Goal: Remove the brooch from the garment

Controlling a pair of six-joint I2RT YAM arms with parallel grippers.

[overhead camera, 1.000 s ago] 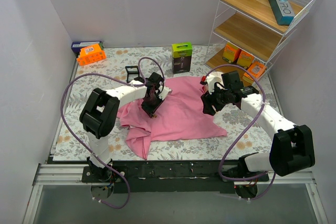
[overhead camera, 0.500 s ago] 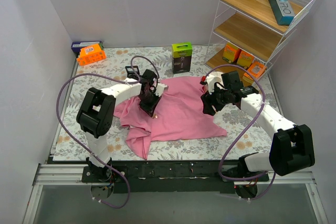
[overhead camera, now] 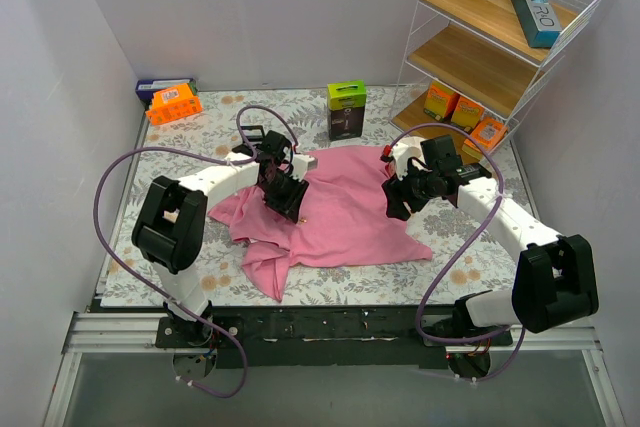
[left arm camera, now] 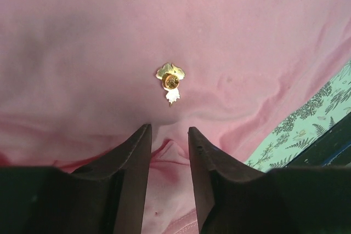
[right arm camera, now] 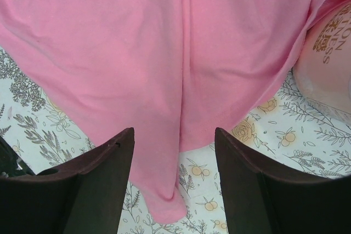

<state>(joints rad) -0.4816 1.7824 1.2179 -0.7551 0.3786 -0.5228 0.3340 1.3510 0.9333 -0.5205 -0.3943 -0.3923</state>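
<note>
The pink garment (overhead camera: 345, 217) lies rumpled across the middle of the floral surface (overhead camera: 220, 112), with one corner trailing toward the near edge. The brooch (left arm camera: 170, 80), small and gold with a round centre and a pale lower tip, sits on a fairly smooth stretch of the cloth.

The left end effector (left arm camera: 170, 130) is low over the garment's left part. Its jaws are parted by a narrow gap and grip nothing. In the left wrist view a low ridge of cloth runs into that gap, and the brooch lies just beyond the fingertips (left arm camera: 143, 135), in line with the gap and not touching them.

The right end effector (right arm camera: 174, 135) hangs over the garment's right edge with its jaws wide apart and nothing between them. Below it a long fold runs down the cloth, with the surface showing on both sides. At the upper right of the right wrist view, beside the cloth's edge, is a rounded pale item (right arm camera: 329, 53) with brown lettering; I cannot tell what it is.

Behind the garment a green-and-black box (overhead camera: 346, 112) stands upright. An orange box (overhead camera: 174, 104) lies at the far left corner. A wire rack (overhead camera: 500, 47) with wooden shelves stands at the far right.
</note>
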